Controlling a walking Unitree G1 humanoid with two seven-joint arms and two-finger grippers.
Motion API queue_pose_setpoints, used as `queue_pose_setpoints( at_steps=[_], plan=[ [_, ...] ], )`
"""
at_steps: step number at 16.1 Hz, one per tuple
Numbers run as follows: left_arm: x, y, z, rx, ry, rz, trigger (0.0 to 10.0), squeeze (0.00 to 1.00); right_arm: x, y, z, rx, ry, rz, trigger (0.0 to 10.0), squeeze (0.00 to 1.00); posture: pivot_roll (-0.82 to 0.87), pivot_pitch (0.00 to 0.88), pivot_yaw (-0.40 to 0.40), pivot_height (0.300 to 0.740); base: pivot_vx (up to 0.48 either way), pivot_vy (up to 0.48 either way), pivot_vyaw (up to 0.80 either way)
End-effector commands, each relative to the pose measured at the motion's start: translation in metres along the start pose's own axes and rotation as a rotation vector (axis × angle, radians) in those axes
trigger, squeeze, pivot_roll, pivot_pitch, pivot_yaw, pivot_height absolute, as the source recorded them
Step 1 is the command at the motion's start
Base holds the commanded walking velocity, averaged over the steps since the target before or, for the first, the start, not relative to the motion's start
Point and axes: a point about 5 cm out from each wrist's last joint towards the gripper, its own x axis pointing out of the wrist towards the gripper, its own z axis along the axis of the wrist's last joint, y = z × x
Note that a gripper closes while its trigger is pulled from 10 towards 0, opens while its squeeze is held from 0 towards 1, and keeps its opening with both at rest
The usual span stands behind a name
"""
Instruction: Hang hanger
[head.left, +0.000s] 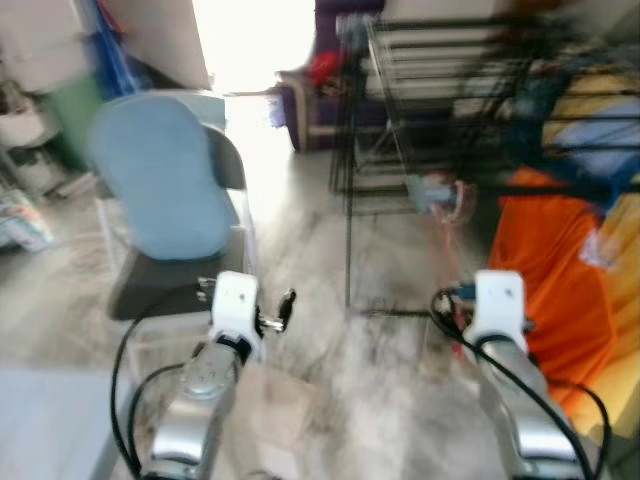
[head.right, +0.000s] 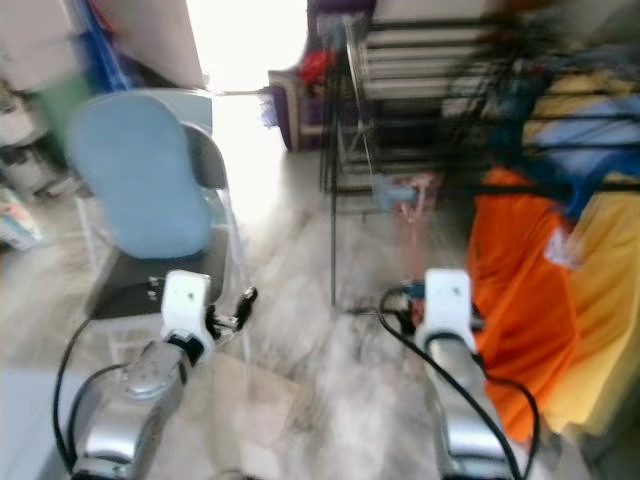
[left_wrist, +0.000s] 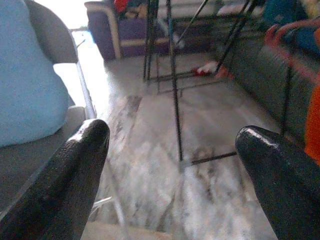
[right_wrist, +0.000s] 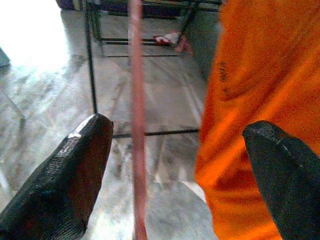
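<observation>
The head views are blurred. A thin pink hanger (right_wrist: 136, 115) stands between the wide-apart fingers of my right gripper (right_wrist: 180, 150), closer to one finger (right_wrist: 75, 165); neither finger touches it. From the head it shows as a pink hanger (head.left: 447, 205) rising from my right gripper (head.left: 452, 298) towards the black drying rack (head.left: 440, 100). An orange garment (head.left: 550, 260) hangs on the rack just right of that gripper. My left gripper (left_wrist: 170, 165) is open and holds nothing; it hovers beside the chair (head.left: 165, 180).
A grey chair with a blue cushion stands at the left. A purple sofa (head.left: 310, 100) sits behind the rack. Yellow and blue clothes (head.left: 600, 130) hang at the far right. Marble floor (head.left: 300, 230) stretches between chair and rack.
</observation>
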Motion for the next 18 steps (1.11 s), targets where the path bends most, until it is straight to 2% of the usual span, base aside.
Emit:
queue_pose_setpoints(
  at_steps=[1, 3, 4, 5, 7, 8, 9, 10, 12, 16, 18],
  plan=[
    [-0.001, 0.002, -0.003, 0.006, 0.013, 0.012, 10.0, 0.00, 0.000, 0.004, 0.010, -0.001, -0.038, 0.011, 10.0, 1.00, -0.11, 0.000, 0.067, 0.740, -0.352, 0.000, 0.00],
    [-0.001, 0.002, -0.003, 0.010, 0.011, 0.012, 10.0, 0.00, 0.001, 0.002, 0.013, -0.003, -0.056, -0.005, 10.0, 1.00, -0.11, 0.000, 0.067, 0.740, -0.356, 0.000, 0.00],
    [-0.001, 0.003, -0.003, 0.016, 0.008, 0.013, 10.0, 0.00, 0.003, 0.002, 0.019, -0.005, -0.080, -0.001, 10.0, 0.00, -0.11, 0.000, 0.068, 0.740, -0.349, 0.000, 0.00],
    [0.000, 0.003, -0.002, 0.025, 0.004, 0.013, 10.0, 0.00, 0.006, 0.001, 0.022, 0.011, -0.088, -0.010, 10.0, 0.00, -0.10, 0.000, 0.067, 0.740, -0.337, 0.000, 0.00],
    [0.000, 0.003, 0.000, 0.031, -0.007, 0.020, 10.0, 0.00, 0.016, 0.000, 0.030, -0.066, -0.125, -0.044, 10.0, 0.00, -0.10, 0.000, 0.062, 0.740, -0.302, 0.000, 0.00],
    [-0.001, 0.002, 0.002, 0.022, -0.032, 0.018, 10.0, 0.00, 0.019, 0.005, 0.037, -0.026, -0.171, 0.001, 10.0, 0.00, -0.09, 0.000, 0.058, 0.740, 0.000, 0.000, 0.00],
    [-0.001, 0.002, 0.003, 0.018, -0.037, 0.022, 10.0, 0.00, 0.021, 0.008, 0.037, -0.058, -0.174, 0.021, 10.0, 0.00, -0.09, 0.000, 0.058, 0.740, 0.000, 0.000, 0.00],
    [-0.001, 0.004, 0.004, 0.018, -0.044, 0.034, 10.0, 0.00, 0.024, 0.019, 0.039, -0.055, -0.159, 0.086, 10.0, 0.00, -0.09, 0.000, 0.057, 0.740, 0.000, 0.000, 0.00],
    [0.000, 0.002, 0.006, 0.021, -0.059, 0.022, 10.0, 0.00, 0.025, 0.027, 0.041, -0.036, -0.184, 0.117, 10.0, 0.00, -0.09, 0.000, 0.054, 0.740, 0.000, -0.129, 0.29],
    [0.000, 0.001, 0.006, 0.013, -0.062, 0.019, 10.0, 0.00, 0.027, 0.028, 0.040, -0.026, -0.187, 0.134, 10.0, 0.00, -0.09, 0.000, 0.053, 0.740, 0.000, -0.323, 0.71],
    [0.000, 0.001, 0.007, 0.008, -0.065, 0.032, 10.0, 0.00, 0.028, 0.028, 0.041, -0.007, -0.185, 0.134, 10.0, 0.00, -0.09, 0.000, 0.048, 0.740, 0.000, -0.161, 0.00]
  ],
)
